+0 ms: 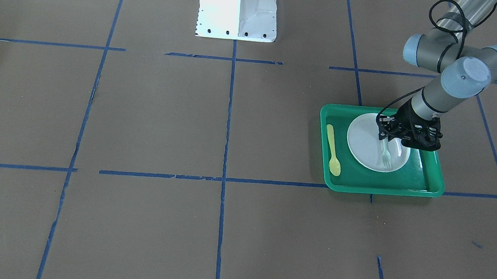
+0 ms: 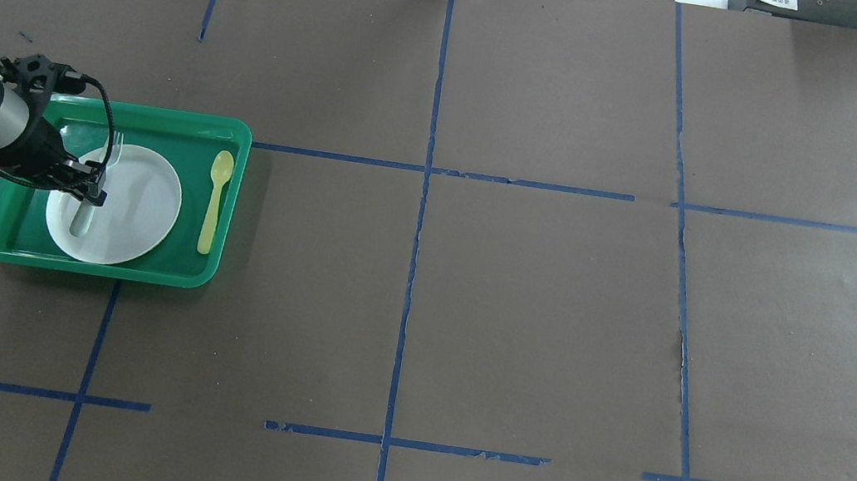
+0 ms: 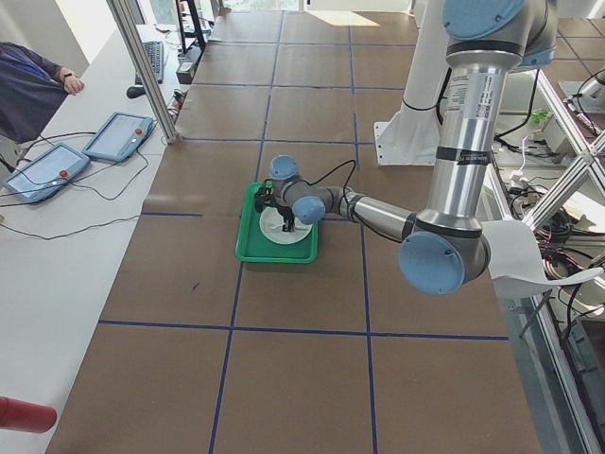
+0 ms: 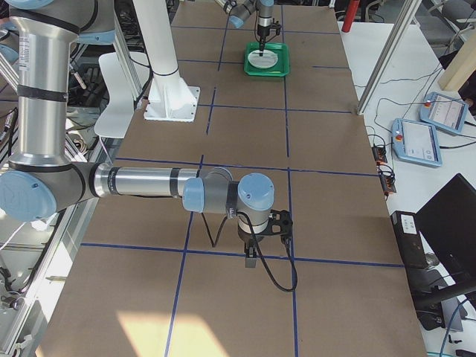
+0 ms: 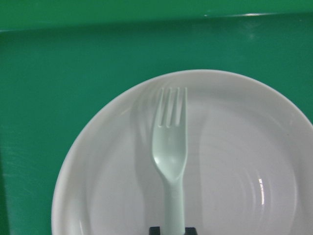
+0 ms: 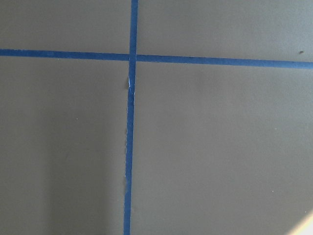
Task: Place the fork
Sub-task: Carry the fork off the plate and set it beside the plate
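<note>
Even bright light, blown-out white base (image 1: 238, 6), soft shadows, wrist close-up perhaps blurred.

Brown table (image 2: 535, 314) gridded with blue tape (image 2: 411, 272), a white bench (image 3: 47, 284) holding tablets (image 3: 118, 135) alongside

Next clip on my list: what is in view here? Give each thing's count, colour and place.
fork: 1, pale translucent whitish, held just above the plate
plate: 1, white, in the tray
spoon: 1, yellow, in the tray beside the plate, apart from it
tray: 1, green, on the table on the robot's left side
table: 1, brown with blue tape lines
control tablets: 2, grey-blue, on the side bench
person: 1, dark top, at the bench
pedestal: 1, white, robot's base
left pincer: 1, black, shut on the fork's handle
right pincer: 1, black, over bare table far from the tray; open or shut cannot be told
</note>
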`<state>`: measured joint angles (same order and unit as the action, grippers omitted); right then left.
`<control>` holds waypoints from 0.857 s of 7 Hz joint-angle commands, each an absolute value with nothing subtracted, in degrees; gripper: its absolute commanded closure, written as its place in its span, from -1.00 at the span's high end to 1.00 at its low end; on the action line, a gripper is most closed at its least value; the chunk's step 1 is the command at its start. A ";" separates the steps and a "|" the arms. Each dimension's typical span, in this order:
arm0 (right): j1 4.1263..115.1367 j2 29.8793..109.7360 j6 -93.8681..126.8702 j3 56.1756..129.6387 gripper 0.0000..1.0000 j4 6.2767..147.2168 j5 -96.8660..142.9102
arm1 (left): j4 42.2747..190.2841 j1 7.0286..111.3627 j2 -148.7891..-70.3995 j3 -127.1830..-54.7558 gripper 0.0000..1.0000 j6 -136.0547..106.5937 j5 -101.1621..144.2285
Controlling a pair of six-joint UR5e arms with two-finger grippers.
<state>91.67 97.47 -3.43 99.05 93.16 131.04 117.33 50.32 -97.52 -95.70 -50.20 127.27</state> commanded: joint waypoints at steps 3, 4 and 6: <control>91.67 97.47 -3.43 99.05 1.00 93.16 131.04 | 117.60 54.32 -96.42 -94.93 -1.00 -49.48 128.14; 91.67 97.47 -3.43 99.05 1.00 93.16 131.04 | 117.60 54.32 -94.94 -94.92 -1.00 -48.35 128.14; 91.67 97.47 -3.43 99.05 1.00 93.16 131.04 | 117.60 54.58 -92.21 -94.83 -1.00 -44.93 127.88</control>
<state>91.67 97.47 -3.43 99.05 93.17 131.04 117.59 54.38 -93.79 -94.89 -46.78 128.00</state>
